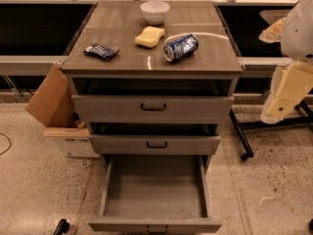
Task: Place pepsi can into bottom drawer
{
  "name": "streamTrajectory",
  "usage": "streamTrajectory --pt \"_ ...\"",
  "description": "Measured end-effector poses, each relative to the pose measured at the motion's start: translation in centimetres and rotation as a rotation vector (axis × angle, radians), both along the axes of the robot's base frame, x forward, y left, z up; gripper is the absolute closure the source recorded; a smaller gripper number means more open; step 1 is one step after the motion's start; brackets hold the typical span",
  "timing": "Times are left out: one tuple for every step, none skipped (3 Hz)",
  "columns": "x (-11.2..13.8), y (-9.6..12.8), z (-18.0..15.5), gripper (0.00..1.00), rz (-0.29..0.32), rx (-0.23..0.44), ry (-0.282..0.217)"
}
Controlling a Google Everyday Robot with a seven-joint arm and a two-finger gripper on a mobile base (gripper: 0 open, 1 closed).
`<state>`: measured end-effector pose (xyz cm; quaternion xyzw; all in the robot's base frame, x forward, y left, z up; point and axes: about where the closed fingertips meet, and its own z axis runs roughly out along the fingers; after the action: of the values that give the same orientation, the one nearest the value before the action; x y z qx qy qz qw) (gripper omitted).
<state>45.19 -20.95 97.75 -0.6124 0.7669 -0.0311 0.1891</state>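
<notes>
Cabinet top (210, 62): the pepsi can (181, 47) is seen lying on its side, right of centre, its silver end turned toward the near left. It sits back from the near edge and from the right edge of the top. A yellow sponge (150, 36) is found just beside it on the left, not touching. A white bowl (154, 11) is set farther back, and a dark-blue snack packet (100, 51) lies well apart at the near left.

The bottom drawer (154, 190) is pulled fully out toward the near side. Its grey floor is exposed from above, bounded by two side walls and a front rim. The top drawer (153, 106) and middle drawer (155, 144) are pushed in much farther, so the near part of the bottom drawer is not overhung.

The gripper (288, 94) is held at the right edge of the scene, beside the cabinet and apart from the can. It is open. A cardboard box (51, 104) leans against the left of the cabinet.
</notes>
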Motion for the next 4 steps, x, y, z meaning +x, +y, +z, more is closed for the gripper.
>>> streamTrajectory --pt "4.2 2.4 -1.1 0.00 0.121 0.086 -0.067" --pt "4.7 2.4 -1.5 0.00 0.136 0.078 -0.074" --pt "8.1 1.6 -2.3 0.00 0.185 0.042 -0.119" --pt "11.9 1.2 -2.8 0.00 0.252 0.023 -0.168"
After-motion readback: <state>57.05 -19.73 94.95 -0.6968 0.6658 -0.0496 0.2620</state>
